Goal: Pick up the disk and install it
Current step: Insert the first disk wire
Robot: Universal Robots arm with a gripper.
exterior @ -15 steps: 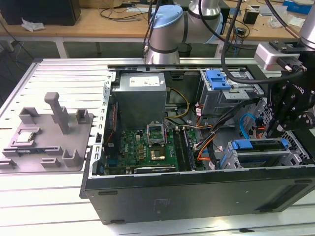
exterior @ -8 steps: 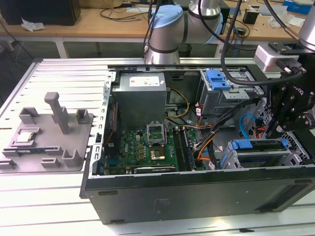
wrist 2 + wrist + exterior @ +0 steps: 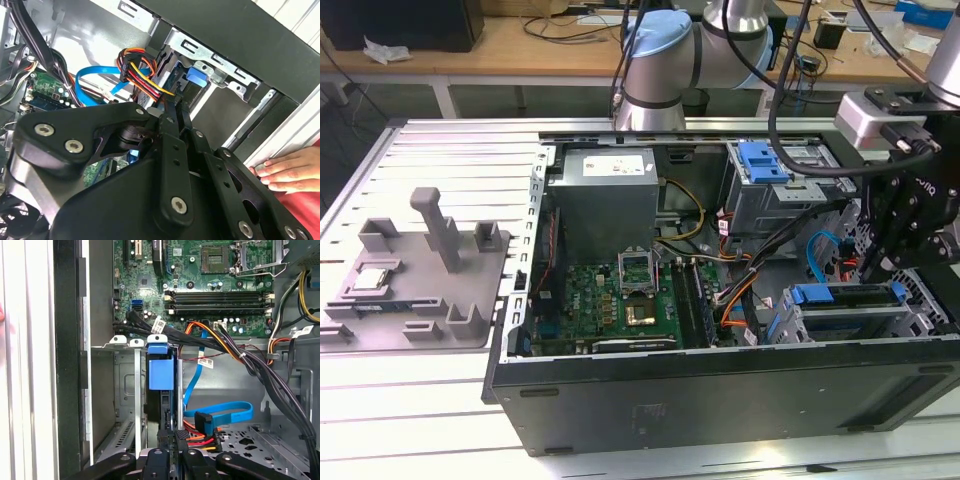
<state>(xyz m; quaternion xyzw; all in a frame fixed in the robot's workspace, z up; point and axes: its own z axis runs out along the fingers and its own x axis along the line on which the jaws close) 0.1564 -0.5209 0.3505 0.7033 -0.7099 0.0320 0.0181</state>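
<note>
Already the disk (image 3: 161, 374) stands on edge inside the cage (image 3: 125, 390) at the case's (image 3: 720, 400) front corner, its blue bracket showing above the rails, and in the exterior view it lies low at that view's right (image 3: 820, 294). The gripper (image 3: 174, 434) sits just behind the disk's rear edge with its fingers drawn close together; whether they pinch the bracket or merely touch it, I cannot tell. The likeliest trouble, as I judge it, is a crooked seat: if the disk is tilted in the rails, any push could jam the bracket or leave one side unlatched. Cables are the second risk. The blue cable (image 3: 220, 412) loops just beside the gripper, and the orange, red and yellow wires (image 3: 140, 75) hang near the cage mouth, so either could be caught under the fingers or dragged along with them. A person's hand (image 3: 287, 170) rests on the table near the arm (uncomfortably near, to my eye), and a sideways swing there could strike it.
</note>
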